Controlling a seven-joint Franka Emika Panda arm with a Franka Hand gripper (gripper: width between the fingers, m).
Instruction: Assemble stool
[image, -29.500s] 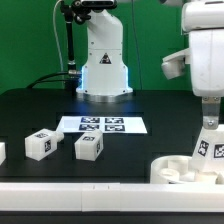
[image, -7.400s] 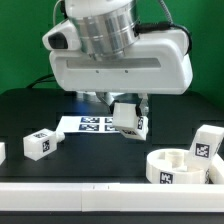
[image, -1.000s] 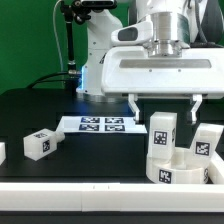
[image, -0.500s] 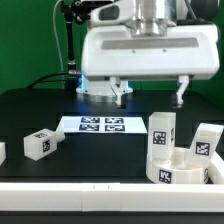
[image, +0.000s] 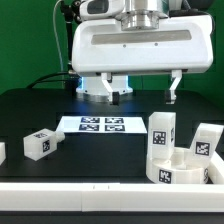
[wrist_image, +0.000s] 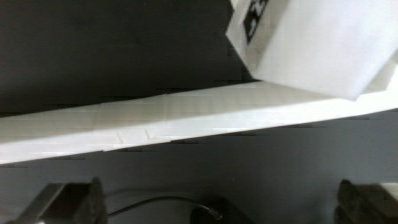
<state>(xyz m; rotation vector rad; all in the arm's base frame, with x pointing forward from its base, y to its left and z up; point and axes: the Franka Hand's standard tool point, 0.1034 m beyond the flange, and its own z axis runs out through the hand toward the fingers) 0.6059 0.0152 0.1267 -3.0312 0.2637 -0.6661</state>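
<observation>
Below the spread, empty end effector (image: 147, 90), two legs (image: 161, 133) stand in the seat (image: 178, 170). Only the exterior view shows both.

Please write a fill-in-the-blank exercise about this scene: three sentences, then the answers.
1. The gripper is ___ and holds nothing.
2. The number of legs standing upright on the seat is ___.
3. A loose leg lies to the exterior view's ___ of the marker board.

Answers: open; two; left.
</observation>
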